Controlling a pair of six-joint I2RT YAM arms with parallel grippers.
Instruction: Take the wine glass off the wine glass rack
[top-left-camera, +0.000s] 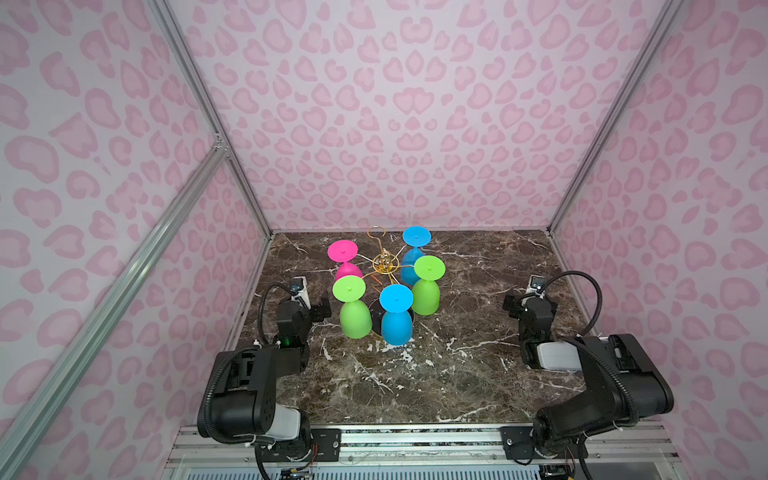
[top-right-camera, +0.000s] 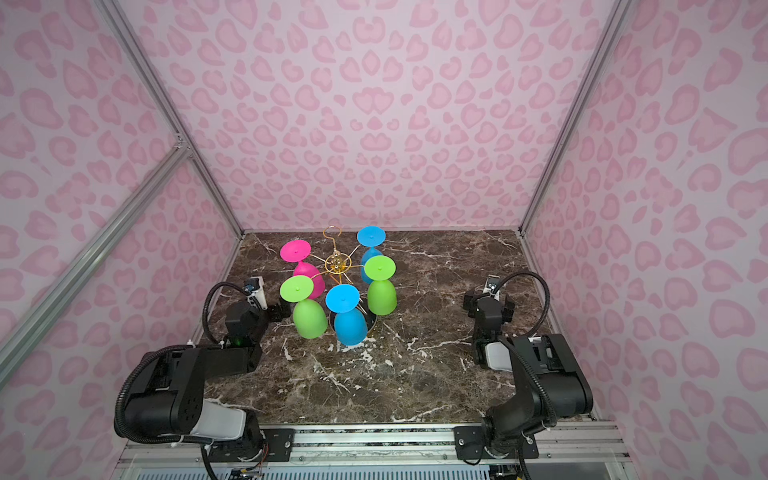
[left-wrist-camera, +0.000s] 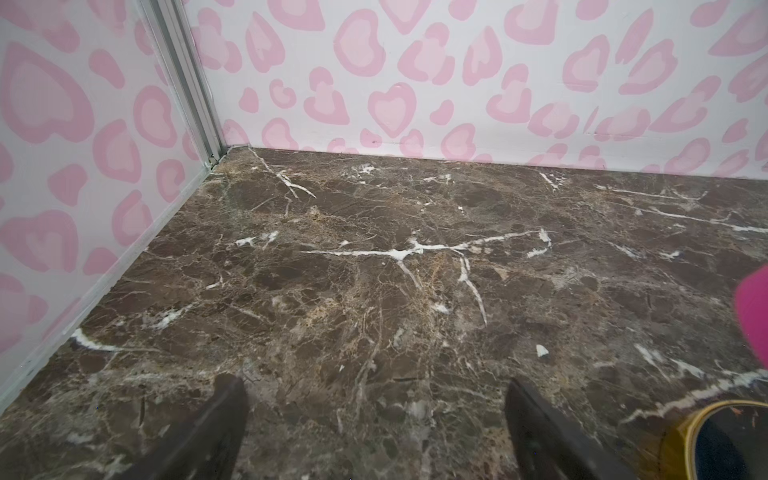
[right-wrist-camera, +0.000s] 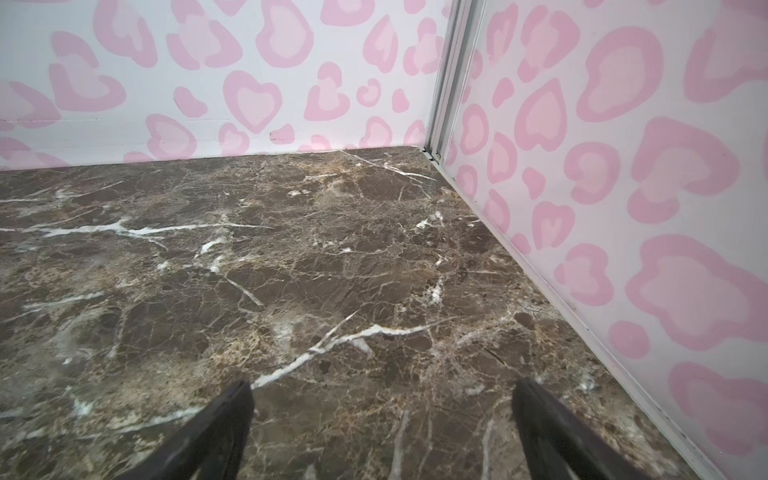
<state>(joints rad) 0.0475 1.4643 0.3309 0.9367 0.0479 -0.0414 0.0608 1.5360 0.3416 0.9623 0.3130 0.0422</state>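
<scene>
The desk (top-left-camera: 457, 374) looks like smooth brown marble with white veins. The wine glass rack (top-left-camera: 383, 262) is thin shiny gold wire, its wine glasses (top-left-camera: 397, 324) look smooth matt plastic

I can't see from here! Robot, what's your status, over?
Open, empty: left gripper, right gripper. Five wine glasses on wine glass rack. Nothing in the way.

The rack (top-left-camera: 384, 262) is gold wire, with a pink glass (top-left-camera: 342, 251), green glasses (top-left-camera: 355, 320) and blue glasses (top-left-camera: 397, 328). The table (top-left-camera: 415, 382) is dark brown marble veined white. The walls (top-left-camera: 415, 124) are pale with pink heart spots.
</scene>
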